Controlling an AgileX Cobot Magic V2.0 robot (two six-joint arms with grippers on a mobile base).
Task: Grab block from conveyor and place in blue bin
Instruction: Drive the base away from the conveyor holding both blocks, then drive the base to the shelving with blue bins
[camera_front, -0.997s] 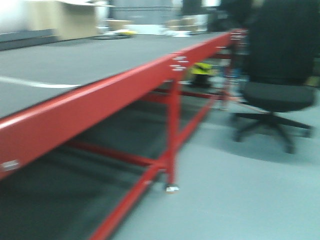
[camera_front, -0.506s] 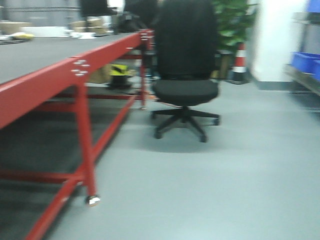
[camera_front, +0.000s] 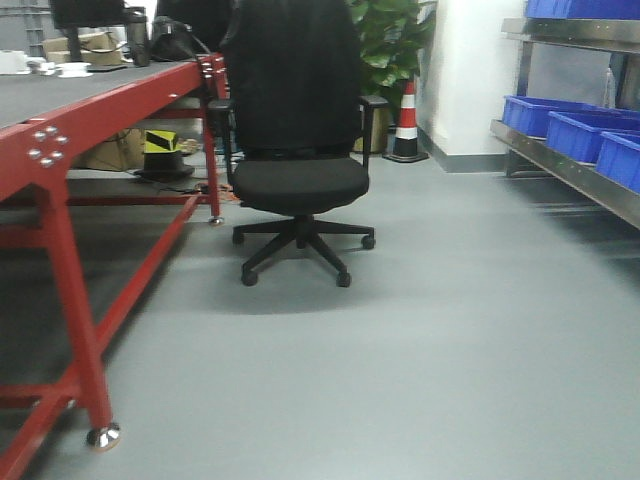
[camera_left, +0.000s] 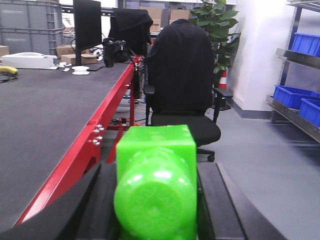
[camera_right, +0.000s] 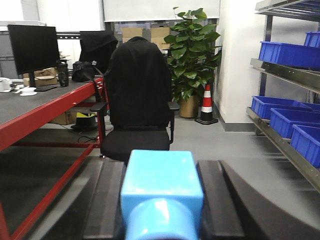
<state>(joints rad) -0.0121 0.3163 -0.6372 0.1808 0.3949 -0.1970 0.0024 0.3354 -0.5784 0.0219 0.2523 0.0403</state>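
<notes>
Left gripper (camera_left: 157, 172) clamped green block (camera_left: 155, 200) between both fingers; conveyor (camera_left: 45, 115) lay to its left. Right gripper (camera_right: 162, 167) likewise closed on blue block (camera_right: 162, 185). Beyond: black chair (camera_front: 295, 120) just beside conveyor's red frame. Blue bins (camera_front: 585, 130) sat on right shelf (camera_front: 560, 165), well apart from both blocks. Farthest: cone (camera_front: 406, 120), plant (camera_right: 192, 40), monitor (camera_right: 34, 47) on belt's far end, perhaps dark bag (camera_right: 82, 70) beside it

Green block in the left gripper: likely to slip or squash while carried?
Probably rigid: the green block shows sharp, square edges while clamped in the left gripper. Its glossy, plastic-looking surface may be a bit slippery. The rounded near end looks apt to roll if set down on it.
</notes>
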